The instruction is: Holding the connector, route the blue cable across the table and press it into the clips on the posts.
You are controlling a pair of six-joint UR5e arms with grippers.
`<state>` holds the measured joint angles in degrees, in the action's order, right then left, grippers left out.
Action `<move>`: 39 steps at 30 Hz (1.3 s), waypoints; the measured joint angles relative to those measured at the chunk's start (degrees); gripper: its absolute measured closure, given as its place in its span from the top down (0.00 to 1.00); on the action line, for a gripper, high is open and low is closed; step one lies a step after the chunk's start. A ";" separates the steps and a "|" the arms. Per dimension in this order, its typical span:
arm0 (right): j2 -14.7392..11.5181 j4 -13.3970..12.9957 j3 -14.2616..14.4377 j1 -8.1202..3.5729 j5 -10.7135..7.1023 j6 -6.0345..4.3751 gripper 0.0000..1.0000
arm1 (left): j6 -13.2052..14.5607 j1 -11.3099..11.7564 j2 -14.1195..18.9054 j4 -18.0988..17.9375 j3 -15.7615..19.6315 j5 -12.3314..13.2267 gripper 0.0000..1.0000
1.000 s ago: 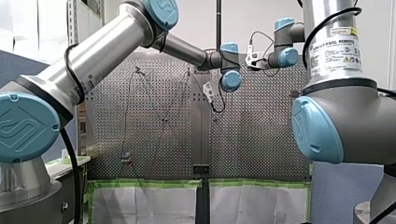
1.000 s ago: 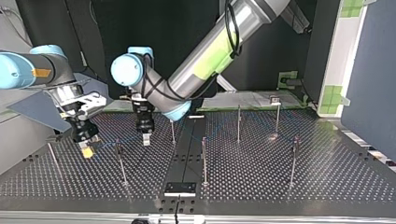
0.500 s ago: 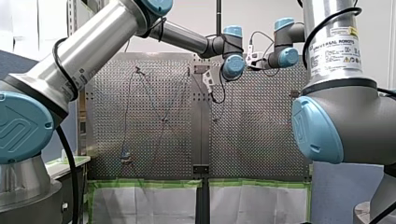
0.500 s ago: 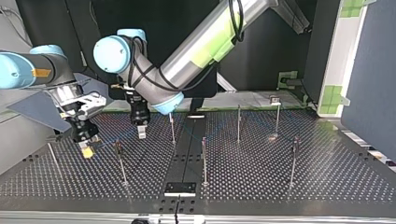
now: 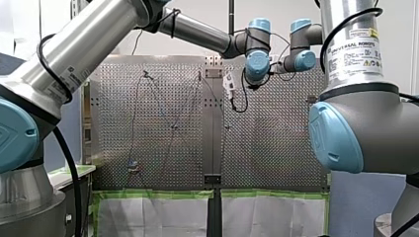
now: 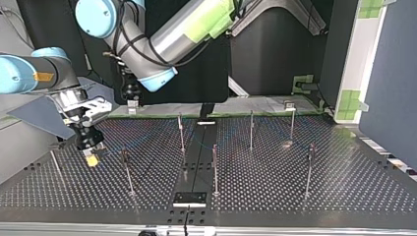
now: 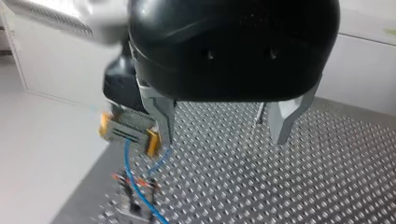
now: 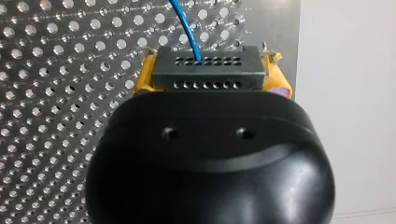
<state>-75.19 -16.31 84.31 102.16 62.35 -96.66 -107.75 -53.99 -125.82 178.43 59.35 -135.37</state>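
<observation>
My right gripper [image 6: 91,158], with yellow pads, is shut on the grey connector [image 8: 205,70] low over the perforated table [image 6: 265,196] at the top view's left. The blue cable [image 8: 187,28] leaves the connector's face. In the left wrist view it [image 7: 135,186] runs down to a clip on a post [image 7: 133,207]. My left gripper [image 7: 224,135] is open and holds nothing; its metal fingers [image 7: 161,121] hang above and beside the connector [image 7: 128,133]. In the top view it [image 6: 131,105] is raised near the table's far edge.
Several thin posts stand on the table, among them one [image 6: 127,167] close to my right gripper, one [image 6: 181,130] by the centre seam and one [image 6: 310,167] at the top view's right. A dark plate [image 6: 189,198] lies at the near edge.
My left arm has lifted and swung toward the table's far edge and the top view's left, away from the posts. My right gripper with the connector has stayed put.
</observation>
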 joint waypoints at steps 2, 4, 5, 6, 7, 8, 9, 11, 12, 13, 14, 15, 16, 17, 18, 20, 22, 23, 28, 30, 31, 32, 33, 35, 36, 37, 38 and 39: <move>0.00 0.00 0.00 0.00 0.00 0.00 0.00 | 0.31 -0.06 0.84 -0.73 0.86 0.07 1.00; 0.00 0.00 0.00 0.00 0.00 0.00 0.00 | 0.74 0.07 1.76 -1.55 1.78 0.01 1.00; 0.00 0.00 0.00 0.00 0.00 0.00 0.00 | 0.84 0.16 2.21 -2.00 2.24 -0.13 1.00; 0.00 0.00 0.00 0.00 0.00 0.00 0.00 | 0.87 0.31 2.83 -2.63 2.85 -0.37 1.00; 0.00 0.00 0.00 0.00 0.00 0.00 0.00 | 0.82 0.43 3.30 -3.07 3.32 -0.58 1.00; 0.00 0.00 0.00 0.00 0.00 0.00 0.00 | 0.70 0.55 3.74 -3.50 3.77 -0.82 1.00; 0.00 0.00 0.00 0.00 0.00 0.00 0.00 | 0.40 0.77 4.33 -4.11 4.36 -1.16 1.00; 0.00 0.00 0.00 0.00 0.00 0.00 0.00 | -0.28 1.30 5.26 -5.02 5.28 -1.47 1.00; 0.00 0.00 0.00 0.00 0.00 0.00 0.00 | -0.78 1.75 5.86 -5.62 5.89 -1.41 1.00; 0.00 0.00 0.00 0.00 -0.01 0.00 0.00 | -1.09 2.11 6.30 -6.09 6.33 -1.26 1.00; 0.00 0.00 0.00 0.00 0.00 0.00 0.00 | -1.32 2.48 6.73 -6.50 6.74 -1.03 1.00; 0.00 0.00 0.00 0.00 0.00 0.00 0.00 | -1.57 3.03 7.31 -7.06 7.34 -0.62 1.00; 0.00 0.00 0.00 0.00 0.00 0.00 0.00 | -1.72 3.47 7.77 -7.54 7.81 -0.23 1.00; 0.00 0.00 0.00 0.00 0.00 0.00 0.00 | -1.85 3.92 8.24 -8.03 8.26 0.19 1.00; 0.00 0.00 0.00 0.00 0.00 0.00 0.00 | -1.99 4.51 8.84 -8.60 8.86 0.74 1.00; 0.00 0.00 0.00 0.00 0.00 0.00 0.00 | -2.04 5.38 9.71 -9.49 9.75 1.58 1.00; 0.00 0.00 0.00 0.00 -0.01 0.00 0.00 | -1.71 6.36 10.70 -10.46 10.73 2.55 1.00; 0.00 0.00 0.00 0.00 0.00 0.00 0.00 | -1.53 6.84 11.17 -10.93 11.21 3.01 1.00; 0.00 0.00 0.00 0.00 0.00 0.00 0.00 | -1.13 9.54 13.89 -13.67 13.91 5.74 1.00; 0.00 0.00 0.00 0.00 0.00 0.00 0.00 | -1.23 10.68 15.02 -14.79 15.05 6.85 1.00; 0.00 0.00 0.00 0.00 0.00 0.00 0.00 | -1.27 11.15 15.50 -15.28 15.52 7.31 1.00; 0.00 0.00 0.00 0.00 0.00 0.00 0.00 | -1.30 11.62 15.96 -15.72 15.98 7.70 1.00; 0.00 0.00 0.00 0.00 0.00 0.00 0.00 | -1.30 12.23 16.57 -16.33 16.61 8.19 1.00; 0.00 0.00 0.00 0.00 0.00 0.00 0.00 | -1.23 13.07 17.48 -17.25 17.50 9.00 1.00; 0.00 0.00 0.00 0.00 0.00 0.00 0.00 | -1.18 13.49 18.10 -17.86 18.13 9.53 1.00; 0.00 0.00 0.00 0.00 -0.01 0.00 0.00 | -1.14 13.72 18.57 -18.34 18.60 9.83 1.00; 0.00 0.00 0.00 0.00 0.00 0.00 0.00 | -1.12 13.89 19.03 -18.81 19.05 10.03 1.00; 0.00 0.00 0.00 0.00 0.00 0.00 0.00 | -1.09 14.04 19.62 -19.38 19.64 10.12 1.00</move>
<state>-75.19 -16.31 84.32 102.16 62.35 -96.66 -108.84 -39.95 -106.20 159.05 78.98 -125.24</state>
